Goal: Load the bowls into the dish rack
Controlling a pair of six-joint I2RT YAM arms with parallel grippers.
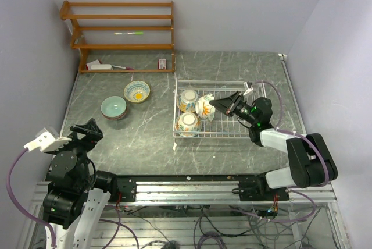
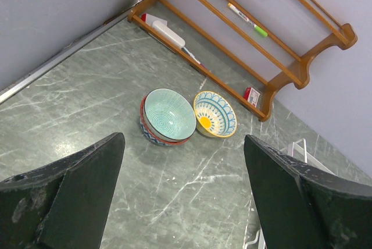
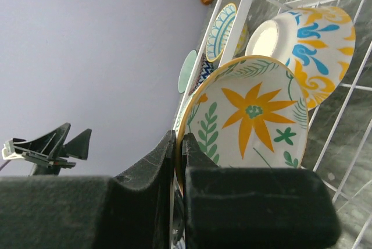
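The white wire dish rack sits right of centre and holds three floral bowls. Two of them rest upside down. My right gripper is shut on the rim of the third bowl, which stands on edge inside the rack. In the right wrist view the fingers pinch the orange-flower bowl beside a blue-and-orange bowl. On the table to the left, a pale teal bowl sits stacked in a reddish one beside a yellow patterned bowl. My left gripper hangs open and empty short of them.
A brown wooden shelf unit stands at the back left with a pen and small items on it. The rack's near corner shows at the right of the left wrist view. Purple walls close in both sides.
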